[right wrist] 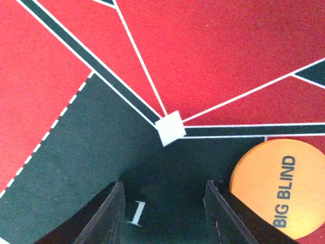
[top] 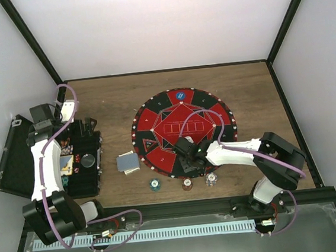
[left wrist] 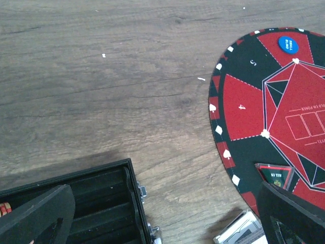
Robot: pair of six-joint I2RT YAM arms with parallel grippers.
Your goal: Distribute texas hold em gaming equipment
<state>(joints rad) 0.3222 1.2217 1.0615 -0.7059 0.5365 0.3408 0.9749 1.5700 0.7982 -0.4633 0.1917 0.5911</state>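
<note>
Three stacks of poker chips [top: 187, 183] beside red-and-black mat [top: 156, 124] on wooden tabletop [top: 106, 99], white walls [top: 163, 19]

bench [left wrist: 101, 91]: wood grain, matt, slightly rough
mat [left wrist: 244, 107]: smooth, matt print
orange button [right wrist: 277, 188]: smooth, matt, plastic-looking
case [left wrist: 101, 203]: black, matt
latch [left wrist: 142, 191]: shiny metal

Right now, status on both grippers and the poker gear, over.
Left gripper open, empty, above the case. Right gripper open over seat one; orange Big Blind button flat on the mat beside it, not held. Nothing seen in the way.
</note>
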